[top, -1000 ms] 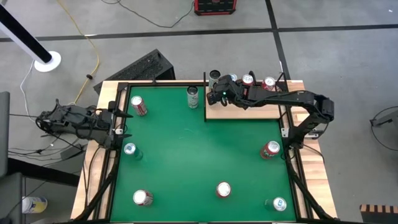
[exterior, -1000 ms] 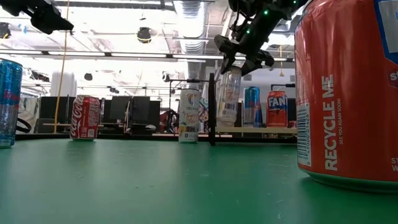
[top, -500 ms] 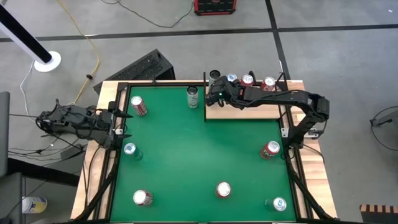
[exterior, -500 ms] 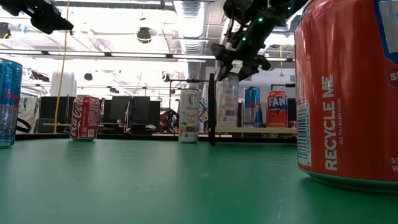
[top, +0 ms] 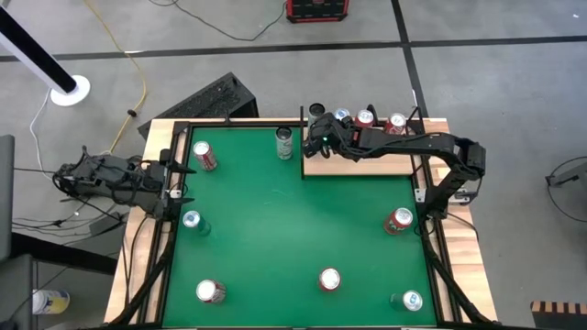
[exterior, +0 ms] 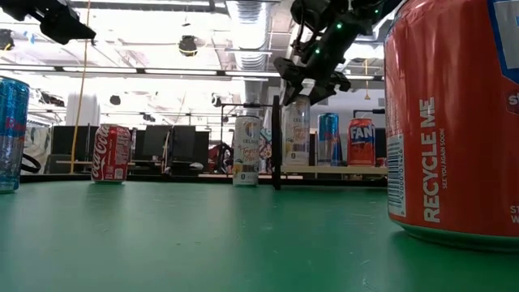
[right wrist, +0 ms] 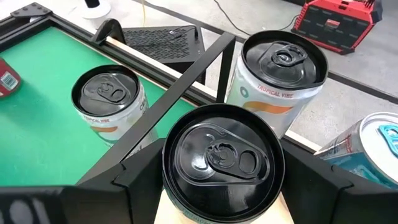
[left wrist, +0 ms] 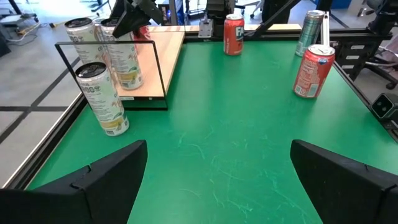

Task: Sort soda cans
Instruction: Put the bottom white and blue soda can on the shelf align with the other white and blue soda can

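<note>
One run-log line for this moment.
right gripper: around black-topped can, wooden tray corner | left gripper: open, waiting at table's left edge

A red box with black edges (top: 317, 9) sits on the grey floor at the top of the high view, just past a dark line in the floor. A yellow cord (top: 124, 55) snakes across the floor, near a round white base (top: 71, 90) with a black and white pole rising from it. A black keyboard-like slab (top: 208, 99) lies just beside the wooden table edge. A light wooden board (top: 362, 163) fills one corner of the green mat (top: 275, 220).
</note>
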You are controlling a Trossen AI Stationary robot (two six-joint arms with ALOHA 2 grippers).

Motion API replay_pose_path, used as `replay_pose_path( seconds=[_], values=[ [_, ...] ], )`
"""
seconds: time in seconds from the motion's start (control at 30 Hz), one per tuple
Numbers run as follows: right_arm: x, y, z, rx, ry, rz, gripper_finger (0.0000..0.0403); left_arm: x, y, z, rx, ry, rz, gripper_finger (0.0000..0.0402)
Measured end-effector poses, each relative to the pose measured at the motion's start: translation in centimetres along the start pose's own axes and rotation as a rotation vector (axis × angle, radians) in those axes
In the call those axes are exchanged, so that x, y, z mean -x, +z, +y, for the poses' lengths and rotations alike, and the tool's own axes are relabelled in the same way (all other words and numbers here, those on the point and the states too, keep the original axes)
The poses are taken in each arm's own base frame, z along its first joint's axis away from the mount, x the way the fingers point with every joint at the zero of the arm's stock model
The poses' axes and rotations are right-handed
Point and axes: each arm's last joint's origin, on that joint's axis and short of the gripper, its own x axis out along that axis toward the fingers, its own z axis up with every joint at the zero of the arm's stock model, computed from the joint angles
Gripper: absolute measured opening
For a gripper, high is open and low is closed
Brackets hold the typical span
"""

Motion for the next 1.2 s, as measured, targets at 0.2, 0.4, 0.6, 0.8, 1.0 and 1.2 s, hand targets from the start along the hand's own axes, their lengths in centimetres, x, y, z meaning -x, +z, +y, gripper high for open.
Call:
replay_pose_path(
  seconds=[0.2,0.4,0.6,0.8,1.0,1.2],
  values=[
    [0.0,0.0,0.0,0.025,0.002,0.001,0.0292,0.0,0.0,0.0,0.000,0.000,0.000,0.0382],
    [0.0,-0.1,0.0,0.028,0.001,0.003,0.0328,0.0,0.0,0.0,0.000,0.000,0.000,0.0382],
    [0.0,0.0,0.0,0.035,0.003,-0.004,0.0369,0.0,0.0,0.0,0.000,0.000,0.000,0.0382],
    [1.5,1.4,0.0,0.036,0.034,-0.095,0.0370,0.0,0.0,0.0,0.003,0.000,0.000,0.0382],
    [5.0,2.7,-0.3,0.011,0.097,-0.168,0.0366,0.0,0.0,0.0,0.003,0.000,0.000,0.0382],
    [7.8,0.2,1.7,0.147,0.217,-0.039,0.0291,0.0,0.0,0.0,0.003,0.000,0.000,0.0382]
  ],
)
